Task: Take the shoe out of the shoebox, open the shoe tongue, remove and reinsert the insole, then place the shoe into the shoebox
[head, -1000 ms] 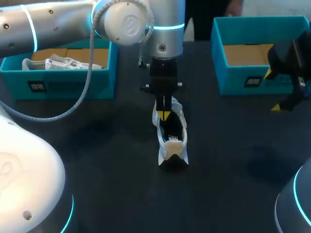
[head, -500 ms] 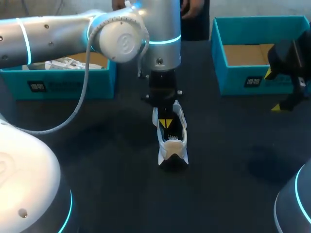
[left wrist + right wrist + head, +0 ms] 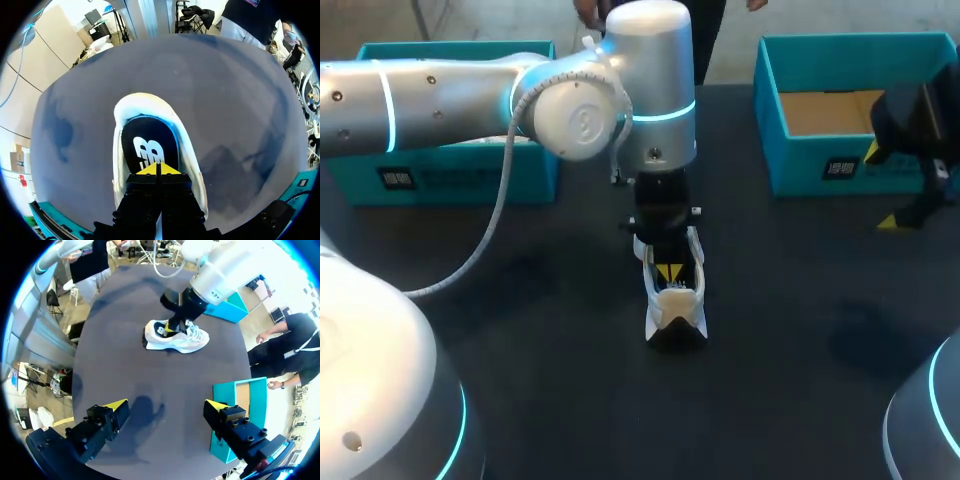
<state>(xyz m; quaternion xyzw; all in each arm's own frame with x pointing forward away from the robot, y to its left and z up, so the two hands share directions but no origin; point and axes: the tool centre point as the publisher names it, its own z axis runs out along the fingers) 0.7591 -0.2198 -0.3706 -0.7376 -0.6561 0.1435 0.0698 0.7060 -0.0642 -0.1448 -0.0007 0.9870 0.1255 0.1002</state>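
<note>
Now lower and nearer the heel, the left jaws, pressed together, bear on the insole inside the shoe, centre of the desk, probably seating it; the right jaws wait spread at right.

Dark matte table, charcoal top; faint shadow blotches near the middle and toward the right side.

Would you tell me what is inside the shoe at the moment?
The dark insole lies inside the shoe, with the shut yellow tips of the left gripper over it. The gripper's body hides the insole's front.
</note>
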